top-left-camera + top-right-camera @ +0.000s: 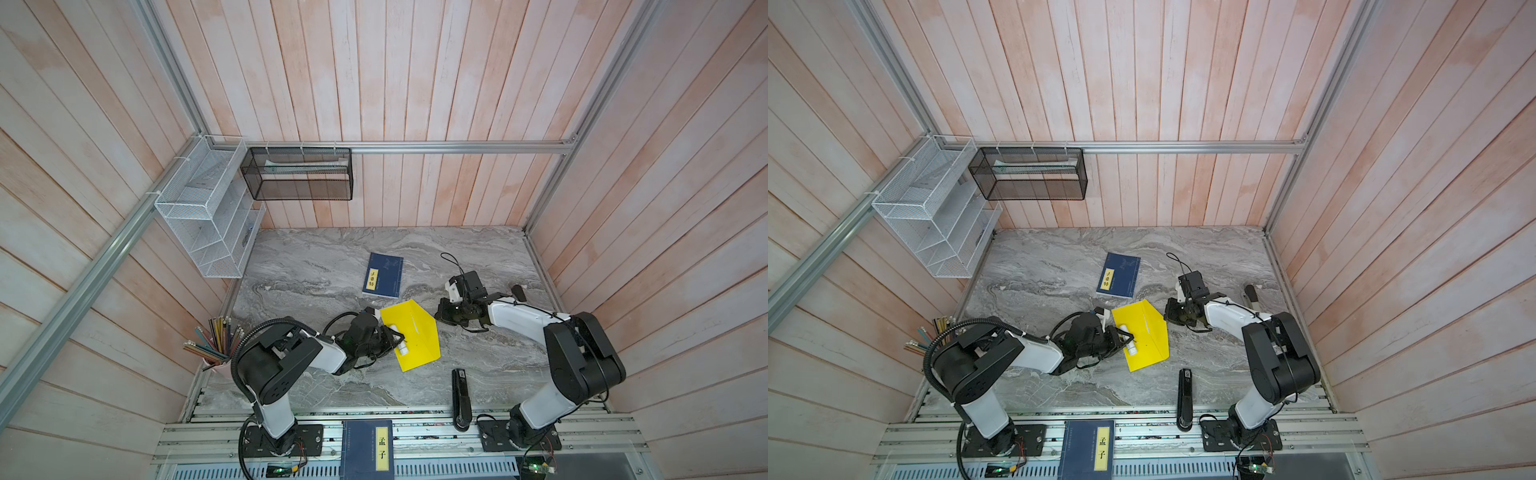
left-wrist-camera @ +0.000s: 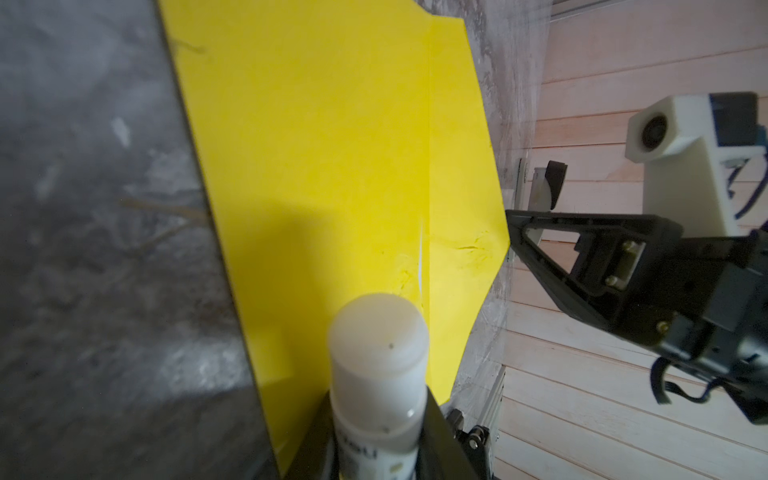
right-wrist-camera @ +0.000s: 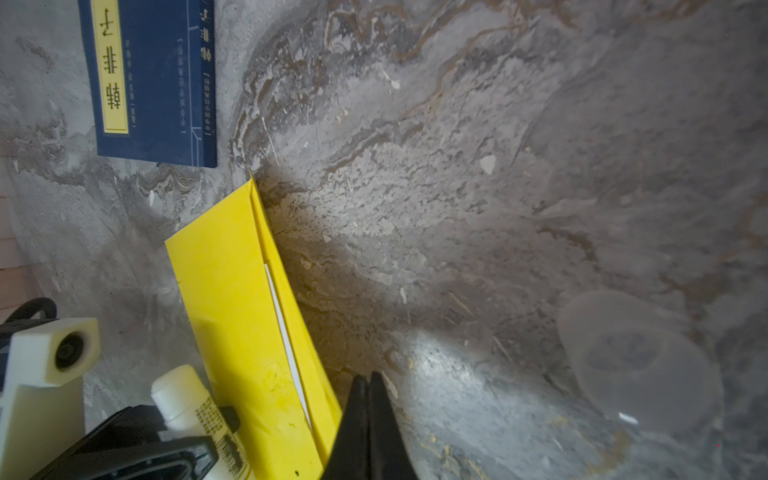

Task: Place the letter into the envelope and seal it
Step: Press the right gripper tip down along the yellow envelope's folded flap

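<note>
Risk — the capped glue stick (image 2: 379,365) held in the left pincer (image 1: 392,338) sits over the envelope (image 1: 415,332); pressed down with the cap on, it would crease or shove the paper across the counter (image 1: 324,266) and lay no glue. The right pincer (image 3: 368,399), jaws shut and empty, touches the flap edge of the envelope. The letter (image 3: 286,332) shows only as a white sliver at the envelope's mouth — envelope just below the blue book (image 1: 383,275).
</note>
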`<control>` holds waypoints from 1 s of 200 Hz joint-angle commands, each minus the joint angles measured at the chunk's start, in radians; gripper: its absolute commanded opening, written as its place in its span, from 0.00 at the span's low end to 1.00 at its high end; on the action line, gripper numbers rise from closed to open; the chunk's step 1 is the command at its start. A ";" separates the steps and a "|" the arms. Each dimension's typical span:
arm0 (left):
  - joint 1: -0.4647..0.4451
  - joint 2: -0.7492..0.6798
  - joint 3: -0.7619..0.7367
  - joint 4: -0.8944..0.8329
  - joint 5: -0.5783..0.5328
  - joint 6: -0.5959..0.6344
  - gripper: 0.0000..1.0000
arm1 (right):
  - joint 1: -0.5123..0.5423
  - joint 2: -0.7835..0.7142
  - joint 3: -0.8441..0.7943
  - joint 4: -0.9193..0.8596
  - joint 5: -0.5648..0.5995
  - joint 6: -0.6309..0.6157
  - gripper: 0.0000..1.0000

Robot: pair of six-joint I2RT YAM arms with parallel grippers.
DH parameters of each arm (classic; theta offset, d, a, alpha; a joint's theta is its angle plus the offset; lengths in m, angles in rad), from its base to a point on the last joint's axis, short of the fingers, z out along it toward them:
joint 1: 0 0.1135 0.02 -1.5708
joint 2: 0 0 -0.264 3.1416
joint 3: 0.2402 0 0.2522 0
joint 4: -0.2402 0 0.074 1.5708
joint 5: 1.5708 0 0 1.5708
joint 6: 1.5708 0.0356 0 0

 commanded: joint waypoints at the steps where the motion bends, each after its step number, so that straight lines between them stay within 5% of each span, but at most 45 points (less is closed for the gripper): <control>1: 0.004 0.022 0.002 0.004 0.009 0.004 0.00 | -0.003 0.023 0.016 -0.030 0.005 -0.013 0.00; 200: 0.006 0.023 0.010 0.001 0.015 0.004 0.00 | 0.140 0.096 0.071 -0.022 -0.118 0.017 0.00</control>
